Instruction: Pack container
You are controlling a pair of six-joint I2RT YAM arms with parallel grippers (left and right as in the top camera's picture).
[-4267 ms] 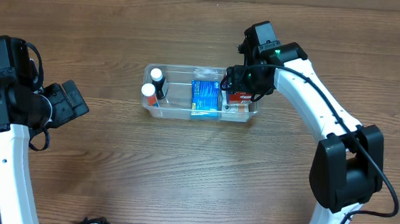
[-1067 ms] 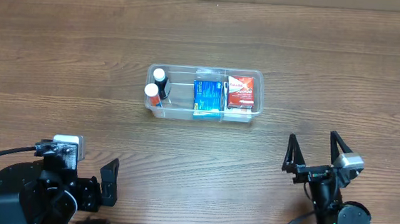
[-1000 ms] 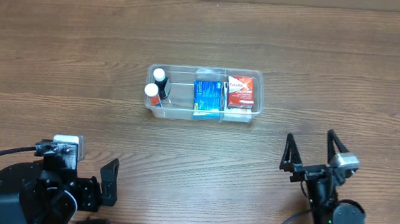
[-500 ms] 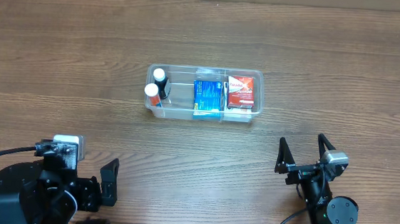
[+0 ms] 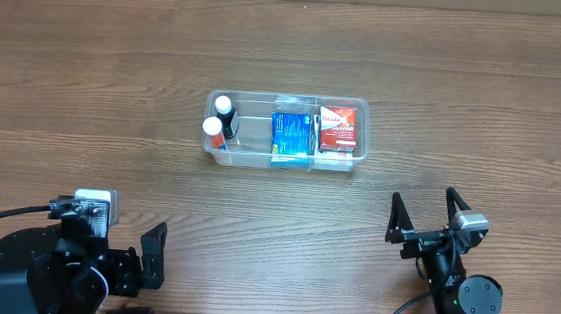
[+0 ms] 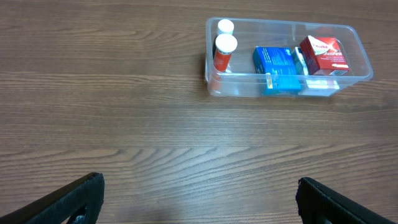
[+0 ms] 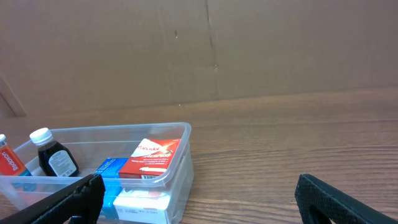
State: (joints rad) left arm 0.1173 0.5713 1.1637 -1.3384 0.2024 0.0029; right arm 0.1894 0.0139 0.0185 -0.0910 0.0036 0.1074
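The clear plastic container (image 5: pixel 251 143) sits at the table's middle back. It holds two white-capped bottles (image 5: pixel 210 126) at its left end, a blue box (image 5: pixel 290 138) in the middle and a red box (image 5: pixel 338 127) at its right end. My right gripper (image 5: pixel 424 217) is open and empty near the front edge, well clear of the container. My left gripper (image 5: pixel 153 252) is at the front left, open and empty. In the left wrist view my left gripper (image 6: pixel 199 211) is spread wide, with the container (image 6: pixel 367 65) far ahead. The right wrist view shows my right gripper (image 7: pixel 199 205) open, with the container (image 7: pixel 183 132) and the red box (image 7: pixel 152 158) ahead to the left.
The wooden table (image 5: pixel 116 84) stretches round the container. A cardboard wall (image 7: pixel 186 50) stands behind the table's far edge. Both arm bases sit at the front edge, left (image 5: pixel 41 274) and right (image 5: pixel 470 302).
The right gripper was at the container's right end over the red box; it now rests open near the front edge. The left arm has also drawn back. Nothing moved in the last half second.
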